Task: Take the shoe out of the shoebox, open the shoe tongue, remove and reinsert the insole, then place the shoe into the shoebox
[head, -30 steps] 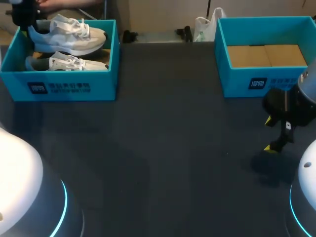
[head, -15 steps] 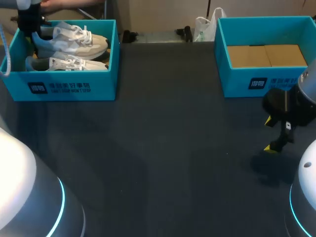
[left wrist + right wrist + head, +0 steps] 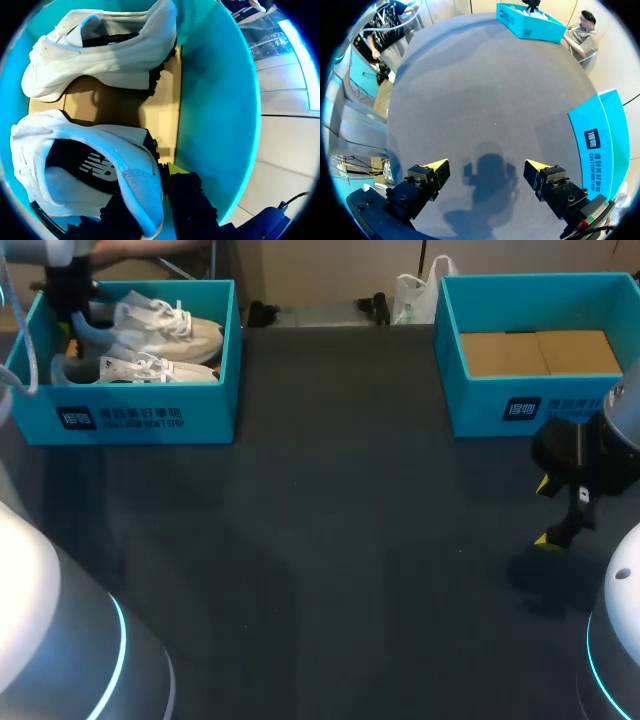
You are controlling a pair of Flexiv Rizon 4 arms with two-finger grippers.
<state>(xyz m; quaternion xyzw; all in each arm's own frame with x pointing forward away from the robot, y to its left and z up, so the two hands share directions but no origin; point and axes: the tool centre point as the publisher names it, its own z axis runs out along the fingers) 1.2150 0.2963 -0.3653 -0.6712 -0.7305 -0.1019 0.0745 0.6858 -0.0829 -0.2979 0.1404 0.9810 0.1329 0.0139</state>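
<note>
A blue shoebox [image 3: 130, 410] at the table's far left holds two white shoes. My left gripper [image 3: 70, 295] is over the box's back left corner, shut on the heel of the far shoe [image 3: 165, 325], which is tilted above the near shoe [image 3: 135, 368]. In the left wrist view the gripper [image 3: 150, 210] pinches that shoe's heel collar [image 3: 137, 187], one yellow fingertip [image 3: 173, 168] showing beside it; the other shoe [image 3: 100, 50] lies on the box's cardboard floor ahead. My right gripper [image 3: 558, 512] hangs open over the table at the right, its jaws [image 3: 487, 167] holding nothing.
A second blue box [image 3: 500, 405] with a cardboard floor stands at the far right, behind my right gripper; its wall [image 3: 600, 145] is some way from the fingers. Dark table surface [image 3: 350, 540] lies between the two boxes.
My left gripper has shifted a little to the right and lower in the head view, carrying the held shoe with it. The right arm has not moved.
</note>
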